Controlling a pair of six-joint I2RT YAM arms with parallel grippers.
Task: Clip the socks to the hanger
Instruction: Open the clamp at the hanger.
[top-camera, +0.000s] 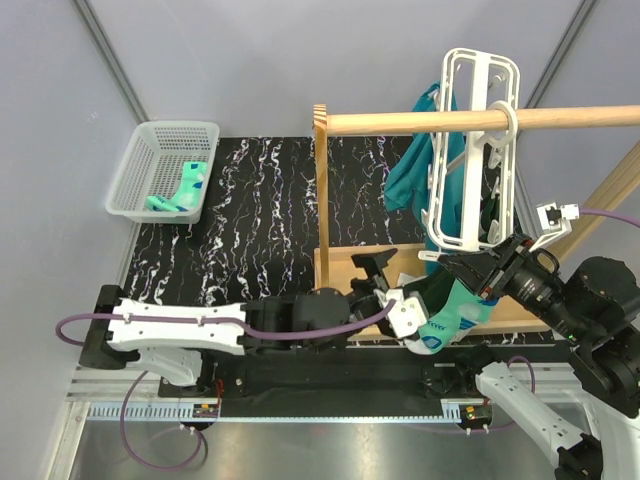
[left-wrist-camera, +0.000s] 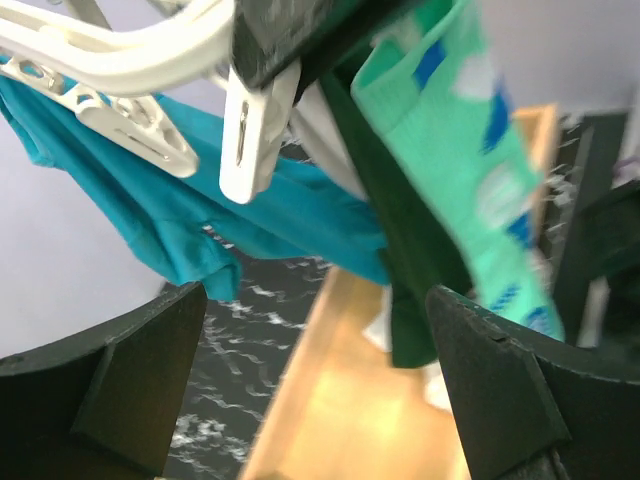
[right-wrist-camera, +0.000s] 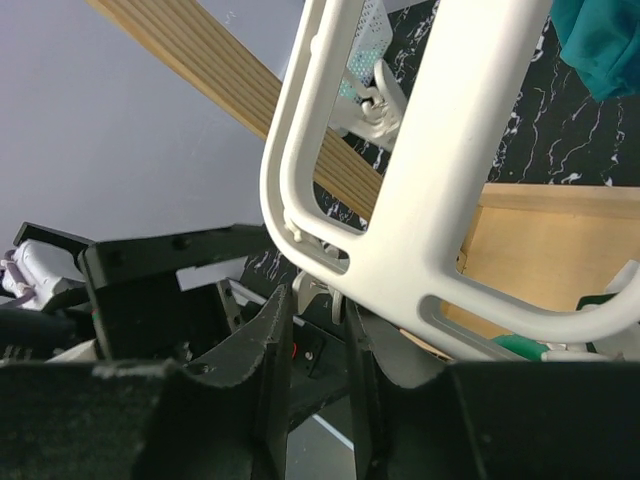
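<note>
The hanger (right-wrist-camera: 470, 150) hangs from the wooden rod (top-camera: 400, 122) with the teal garment (top-camera: 408, 175) draped right behind it, and far to its left the basket (top-camera: 130, 170) holds the other socks (top-camera: 180, 192). One mint-green sock (top-camera: 455, 308) hangs just under the hanger's lower edge; your left gripper (left-wrist-camera: 315, 295) sits below and left of that edge, spread wide and holding nothing. Your right gripper (right-wrist-camera: 317, 305) is at the same edge, fingers drawn narrow with a clip tab (right-wrist-camera: 312, 292) at their tips, though you cannot tell whether they pinch it.

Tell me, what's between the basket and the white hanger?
The top view shows bare black tabletop, then a wooden post, then a hanging teal garment.
</note>
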